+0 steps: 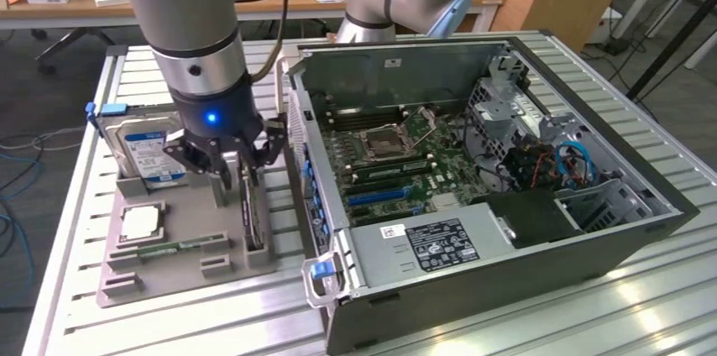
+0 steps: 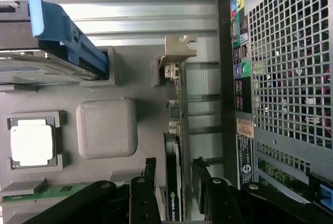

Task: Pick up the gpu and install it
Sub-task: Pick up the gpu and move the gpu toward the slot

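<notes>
Hand (image 2: 176,187) astride 1 upright gpu (image 2: 174,125)

Exterior view high, angled down over tray (image 1: 168,270) and case (image 1: 526,280), wrist view close over tray, both sharing gpu (image 1: 254,215)

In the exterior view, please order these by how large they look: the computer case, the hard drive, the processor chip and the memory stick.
1. computer case, by far the largest.
2. hard drive.
3-4. processor chip and memory stick: the chip is square, the stick long but narrow, so I do not rank them.
</notes>
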You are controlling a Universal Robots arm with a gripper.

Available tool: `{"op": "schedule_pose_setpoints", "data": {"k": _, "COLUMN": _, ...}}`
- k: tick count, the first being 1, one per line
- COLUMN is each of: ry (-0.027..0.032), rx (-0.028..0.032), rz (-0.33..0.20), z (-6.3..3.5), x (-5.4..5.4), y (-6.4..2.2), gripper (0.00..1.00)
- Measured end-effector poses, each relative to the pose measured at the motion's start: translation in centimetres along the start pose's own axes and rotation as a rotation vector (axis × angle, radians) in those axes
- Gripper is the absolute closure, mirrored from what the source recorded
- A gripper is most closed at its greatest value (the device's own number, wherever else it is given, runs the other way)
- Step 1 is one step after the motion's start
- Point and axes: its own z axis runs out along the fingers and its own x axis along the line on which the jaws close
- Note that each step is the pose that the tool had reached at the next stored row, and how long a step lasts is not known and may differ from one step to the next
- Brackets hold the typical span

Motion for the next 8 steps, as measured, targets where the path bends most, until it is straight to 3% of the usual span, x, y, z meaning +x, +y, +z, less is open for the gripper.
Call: {"op": "schedule_pose_setpoints", "data": {"k": 8, "ry": 0.0, "rx": 0.0002, "rz": 0.0, "z": 0.37, "x": 0.02, "y": -0.1, "gripper": 0.59}}
